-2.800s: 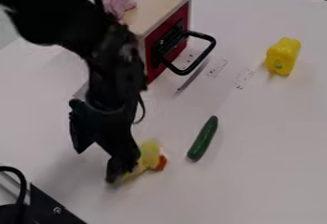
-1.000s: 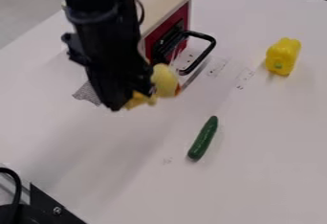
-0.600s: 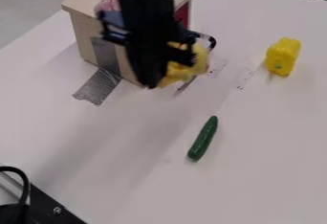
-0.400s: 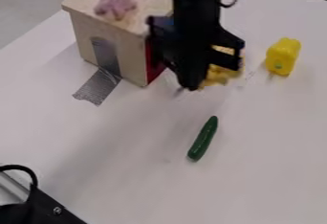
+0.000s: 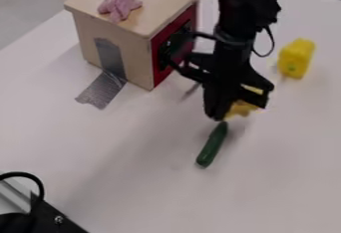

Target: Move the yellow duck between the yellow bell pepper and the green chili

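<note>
Fingers (image 5: 214,102) grip the yellow duck (image 5: 241,109), seen between the yellow bell pepper (image 5: 295,58) and green chili (image 5: 212,145).

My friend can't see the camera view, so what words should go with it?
A black robot gripper holds a yellow duck over a white table, near a green chili, with a yellow bell pepper farther right. At upper left, a pink toy sits on a wooden, red-sided box.

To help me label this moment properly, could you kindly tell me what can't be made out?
Camera view:
- Yellow duck: largely hidden by the gripper; whether it touches the table is unclear.
- Arm: upper part cut off by top edge.
- Black hardware: cut off at lower left.
</note>
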### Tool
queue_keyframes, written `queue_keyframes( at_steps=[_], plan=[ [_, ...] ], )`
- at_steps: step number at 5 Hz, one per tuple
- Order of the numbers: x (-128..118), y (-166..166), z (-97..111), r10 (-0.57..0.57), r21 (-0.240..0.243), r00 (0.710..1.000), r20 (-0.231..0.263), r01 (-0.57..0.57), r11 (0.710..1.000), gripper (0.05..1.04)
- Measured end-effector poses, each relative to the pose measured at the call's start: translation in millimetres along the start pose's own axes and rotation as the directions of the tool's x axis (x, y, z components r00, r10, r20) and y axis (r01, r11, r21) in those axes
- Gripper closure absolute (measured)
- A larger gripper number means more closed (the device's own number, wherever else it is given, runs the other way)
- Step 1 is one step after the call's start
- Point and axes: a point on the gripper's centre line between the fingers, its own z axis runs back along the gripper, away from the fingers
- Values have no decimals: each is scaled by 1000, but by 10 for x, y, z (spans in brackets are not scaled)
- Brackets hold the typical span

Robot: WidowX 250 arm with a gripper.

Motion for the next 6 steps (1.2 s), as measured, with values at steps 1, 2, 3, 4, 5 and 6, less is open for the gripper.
queue_keyframes(
  at_steps=[1, 2, 3, 4, 5, 6],
  plan=[
    [79, -176, -241, -10, 18, 1000, -23, 11, 1000, 1031],
    [79, -275, -274, -19, 17, 1000, -14, 19, 1000, 1031],
    [64, -320, -271, -23, 10, 1000, -15, 23, 1000, 1020],
    [38, -315, -155, -3, 5, 1000, -23, 4, 1000, 875],
    [86, -305, 205, 36, -50, 999, 19, -35, 998, 627],
    [54, -224, 491, 61, -101, 998, 35, -57, 993, 333]
  ],
)
